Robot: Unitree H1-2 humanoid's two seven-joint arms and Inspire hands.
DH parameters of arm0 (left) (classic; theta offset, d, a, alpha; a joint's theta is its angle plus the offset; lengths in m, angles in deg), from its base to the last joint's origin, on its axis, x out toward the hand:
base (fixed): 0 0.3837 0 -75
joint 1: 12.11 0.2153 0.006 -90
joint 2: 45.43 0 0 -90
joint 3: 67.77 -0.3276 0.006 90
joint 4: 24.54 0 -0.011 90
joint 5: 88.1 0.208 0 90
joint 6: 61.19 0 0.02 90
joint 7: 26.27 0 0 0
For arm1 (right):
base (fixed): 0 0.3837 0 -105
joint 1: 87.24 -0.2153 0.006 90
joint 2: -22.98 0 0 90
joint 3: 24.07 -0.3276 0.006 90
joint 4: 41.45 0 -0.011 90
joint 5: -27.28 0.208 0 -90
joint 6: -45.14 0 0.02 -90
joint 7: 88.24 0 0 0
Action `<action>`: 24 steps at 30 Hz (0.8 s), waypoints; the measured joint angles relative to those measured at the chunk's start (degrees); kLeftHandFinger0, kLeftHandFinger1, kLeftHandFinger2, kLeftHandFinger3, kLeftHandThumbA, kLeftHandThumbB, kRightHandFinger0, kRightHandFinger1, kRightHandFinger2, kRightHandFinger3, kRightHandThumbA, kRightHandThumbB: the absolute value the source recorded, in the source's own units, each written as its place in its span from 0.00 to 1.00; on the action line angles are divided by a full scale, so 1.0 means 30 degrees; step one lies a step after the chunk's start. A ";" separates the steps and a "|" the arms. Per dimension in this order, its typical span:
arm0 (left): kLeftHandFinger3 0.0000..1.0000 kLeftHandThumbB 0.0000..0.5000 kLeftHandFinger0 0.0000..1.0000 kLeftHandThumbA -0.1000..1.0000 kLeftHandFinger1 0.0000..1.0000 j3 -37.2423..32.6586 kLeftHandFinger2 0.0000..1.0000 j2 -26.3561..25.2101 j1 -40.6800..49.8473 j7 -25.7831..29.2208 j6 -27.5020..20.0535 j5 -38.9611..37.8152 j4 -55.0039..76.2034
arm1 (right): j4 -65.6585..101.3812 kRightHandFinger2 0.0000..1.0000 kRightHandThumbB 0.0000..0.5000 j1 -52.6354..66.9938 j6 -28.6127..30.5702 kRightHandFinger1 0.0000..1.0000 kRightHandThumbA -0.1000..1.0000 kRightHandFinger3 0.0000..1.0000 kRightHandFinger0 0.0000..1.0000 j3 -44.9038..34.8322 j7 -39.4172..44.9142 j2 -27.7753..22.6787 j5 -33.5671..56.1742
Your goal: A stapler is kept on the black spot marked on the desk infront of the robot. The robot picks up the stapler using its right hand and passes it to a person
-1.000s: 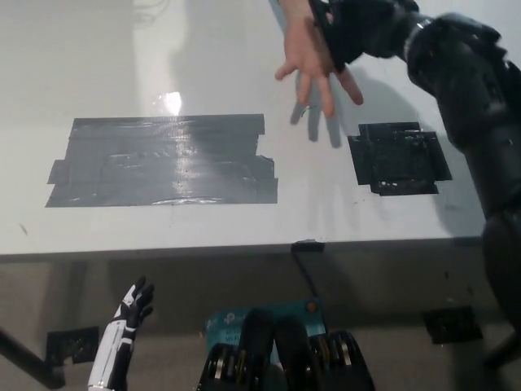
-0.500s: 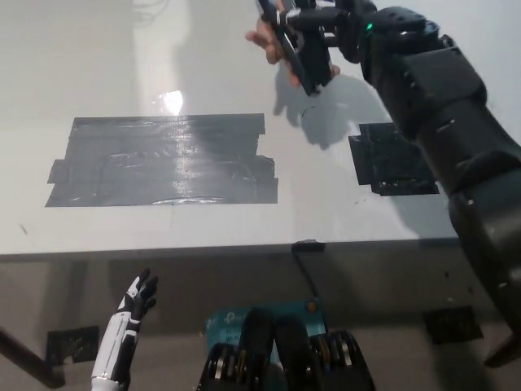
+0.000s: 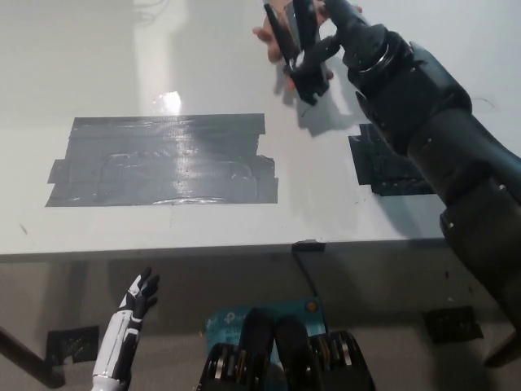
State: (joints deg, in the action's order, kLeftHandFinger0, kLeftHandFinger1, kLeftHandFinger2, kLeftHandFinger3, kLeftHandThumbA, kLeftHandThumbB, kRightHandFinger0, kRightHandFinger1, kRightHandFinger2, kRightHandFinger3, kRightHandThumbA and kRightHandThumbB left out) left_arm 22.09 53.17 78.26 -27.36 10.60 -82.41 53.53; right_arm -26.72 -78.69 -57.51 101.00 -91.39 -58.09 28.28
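Stapler (image 3: 285,28) sits between right hand (image 3: 313,49) fingers (image 3: 305,69) and person's hand (image 3: 273,37).

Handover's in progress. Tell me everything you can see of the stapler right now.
The stapler looks black and long, seen only partly. It is off the desk, held up at the top of the head view, tilted with one end toward the upper left. The black right hand is opening around its lower end. A person's hand shows right behind it, but actual contact cannot be confirmed. Finer details are too blurred to tell.
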 measured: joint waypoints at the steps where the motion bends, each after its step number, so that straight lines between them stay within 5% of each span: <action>1: 1.00 1.00 1.00 1.00 1.00 -0.0021 1.00 0.0000 -0.0046 -0.0001 0.0000 0.0006 0.0013 | 0.0050 1.00 0.98 -0.0141 0.0290 1.00 0.99 1.00 1.00 0.0043 0.0018 -0.0113 -0.0369; 12: 1.00 1.00 1.00 1.00 1.00 -0.0058 1.00 0.0001 -0.0190 0.0002 -0.0001 0.0015 0.0114 | 0.5812 1.00 0.97 -0.0645 0.1458 1.00 1.00 1.00 1.00 -0.2456 0.0006 -0.2261 -0.1462; 24: 1.00 1.00 1.00 1.00 1.00 -0.0046 1.00 0.0116 -0.0175 0.0003 0.0063 0.0015 -0.0148 | 1.4294 1.00 0.85 0.5619 0.0252 1.00 1.00 1.00 1.00 -0.3273 0.0426 -0.4050 -0.1480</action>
State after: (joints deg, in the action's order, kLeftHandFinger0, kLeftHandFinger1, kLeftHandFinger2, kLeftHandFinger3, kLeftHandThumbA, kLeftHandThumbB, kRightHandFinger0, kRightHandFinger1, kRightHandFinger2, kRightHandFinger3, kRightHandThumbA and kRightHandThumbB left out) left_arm 21.95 53.52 77.74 -27.35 10.79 -82.36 53.08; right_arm 16.17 -61.83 -56.75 91.18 -90.11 -70.24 23.84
